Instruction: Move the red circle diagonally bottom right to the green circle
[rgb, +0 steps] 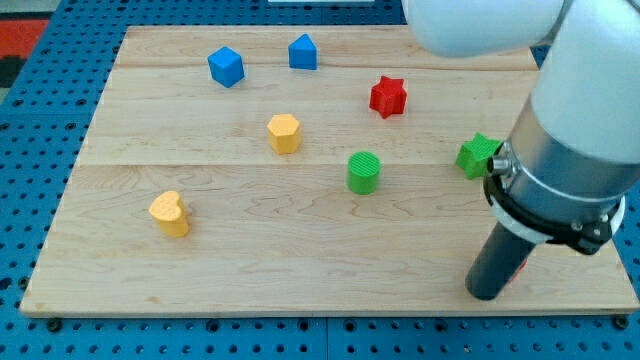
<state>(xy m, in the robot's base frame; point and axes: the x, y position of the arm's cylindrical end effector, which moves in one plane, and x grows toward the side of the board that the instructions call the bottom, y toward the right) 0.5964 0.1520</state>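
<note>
Standing near the view's bottom right corner of the wooden board (300, 270), my tip (487, 293) rests low on the table top, with a sliver of red showing just at its right side (519, 268) — most likely the red circle, though the rod and the arm's housing hide nearly all of it, so its shape cannot be made out. There is no pincer on this arm, only the rod, so nothing is clenched or released. The green circle (364, 172) sits up and to the view's left of my tip, well apart from it. A second green block (479, 156) lies partly behind the arm at the view's right. Farther off are a red star (388, 96), a yellow hexagon (285, 133), a yellow heart (171, 213) — and two blue blocks (226, 66) (303, 52) near the view's top.
</note>
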